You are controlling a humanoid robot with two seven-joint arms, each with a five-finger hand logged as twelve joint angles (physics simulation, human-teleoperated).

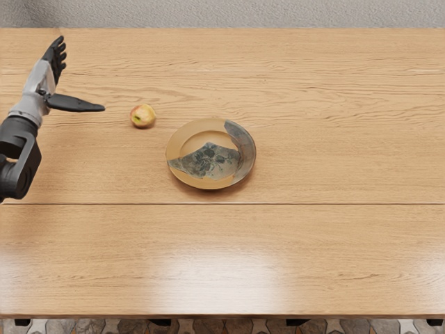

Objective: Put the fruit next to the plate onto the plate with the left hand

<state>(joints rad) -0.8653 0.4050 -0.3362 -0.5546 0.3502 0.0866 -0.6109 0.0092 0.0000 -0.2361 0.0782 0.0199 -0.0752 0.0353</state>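
A small round yellow-and-red fruit (142,115) sits on the light wooden desk (313,243). It is just to the left of a round tan plate with a blue-grey painted pattern (191,141), and a little farther back than the plate's middle. The fruit is near the plate but apart from it, with a strip of bare wood showing between them. The plate lies flat, about in the middle of the desk.

The robot's grey-and-black left hand (43,82) comes in from the left edge of the head view, over the far left part of the desk and well apart from the fruit. Its dark fingers (55,51) are released and grasp nothing. Four of them point up and away toward the far edge, loosely together, while the thumb sticks out sideways toward the fruit, its tip short of it. The dark, rounded forearm (17,156) shows below the hand at the picture's edge. Whether the hand touches the desk or hangs above it cannot be told.

Beyond the far edge of the desk runs a band of grey wall (208,12)
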